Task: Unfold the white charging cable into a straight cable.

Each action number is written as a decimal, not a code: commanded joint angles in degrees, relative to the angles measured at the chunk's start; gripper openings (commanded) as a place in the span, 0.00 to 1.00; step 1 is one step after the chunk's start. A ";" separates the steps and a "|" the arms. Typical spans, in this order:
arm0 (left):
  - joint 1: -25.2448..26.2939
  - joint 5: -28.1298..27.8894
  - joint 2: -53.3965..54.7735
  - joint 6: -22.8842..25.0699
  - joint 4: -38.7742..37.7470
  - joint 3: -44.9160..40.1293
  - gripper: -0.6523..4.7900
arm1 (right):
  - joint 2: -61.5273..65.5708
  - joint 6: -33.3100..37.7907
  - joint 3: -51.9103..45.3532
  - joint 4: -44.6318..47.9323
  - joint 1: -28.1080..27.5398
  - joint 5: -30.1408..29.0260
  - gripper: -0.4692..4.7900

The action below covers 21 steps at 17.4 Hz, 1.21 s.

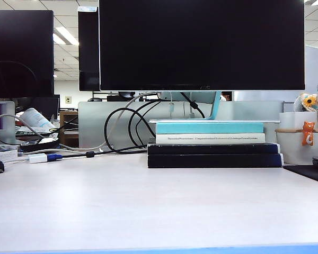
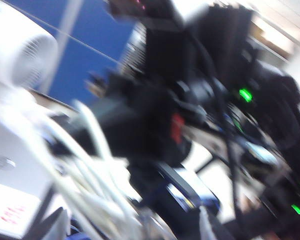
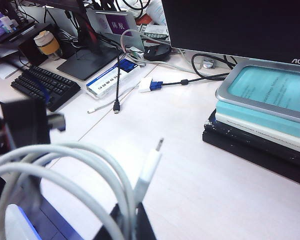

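Short of the book stack [image 3: 260,125], above the counter [image 3: 200,190], the right tool [image 3: 127,220] is clamped on the looped white charging cable [image 3: 75,165], plug free. Left tool: blurred (jaws unreadable). Light, limp, slick; I would pinch beside the plug.

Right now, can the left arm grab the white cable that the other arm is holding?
Probably yes. The right gripper holds the white charging cable coiled above the table, and blurry white loops sit close before the left wrist camera.
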 commanded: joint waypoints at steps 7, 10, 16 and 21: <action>-1.42 -5.62 3.72 -2.25 5.09 0.37 0.72 | 0.63 0.07 0.22 1.27 0.00 -2.03 0.08; -1.84 -4.44 4.98 -0.59 6.45 0.37 0.11 | 0.90 0.04 0.22 1.22 0.00 -3.04 0.08; -1.55 -5.22 4.59 0.11 5.75 0.37 0.11 | 0.13 -0.66 0.39 4.55 -0.04 5.31 0.71; 1.53 -13.22 3.19 4.85 -1.68 0.37 0.11 | -6.62 -0.09 0.37 -1.22 -0.02 5.77 0.57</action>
